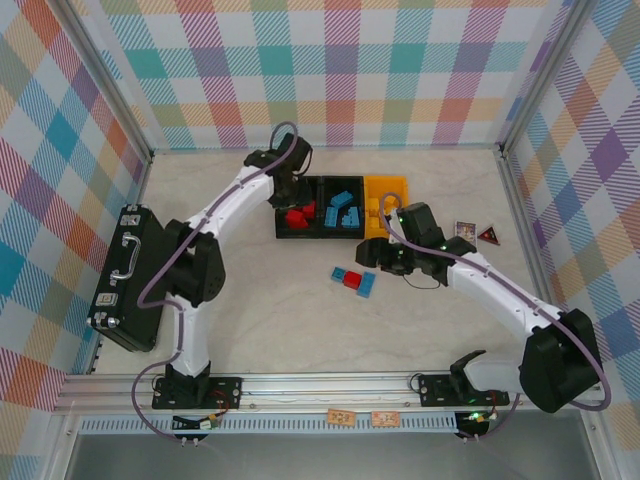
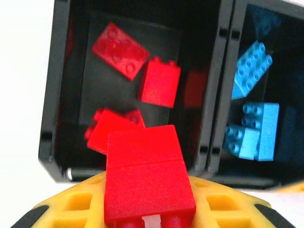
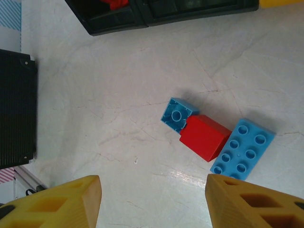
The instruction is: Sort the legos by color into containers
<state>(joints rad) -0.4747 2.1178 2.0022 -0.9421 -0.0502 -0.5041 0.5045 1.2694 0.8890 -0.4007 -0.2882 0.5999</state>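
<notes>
Three loose legos (image 1: pixel 352 279) beside containers (image 1: pixel 320 237); black case (image 1: pixel 125 280) leftward

Big blk case (image 1: pixel 125 275) w/ handle (image 1: pixel 124 256) flat at L edge of pale marbled table (image 1: pixel 290 335), two small cards (image 1: pixel 465 229) side by side on R, two orange tags (image 1: pixel 341 416) on front alu rail (image 1: pixel 300 386), pastel plaid walls (image 1: pixel 340 70) on three sides

A robot lab cell: plaid backdrop walls (image 1: pixel 340 70), aluminium-framed table (image 1: pixel 280 330).
</notes>
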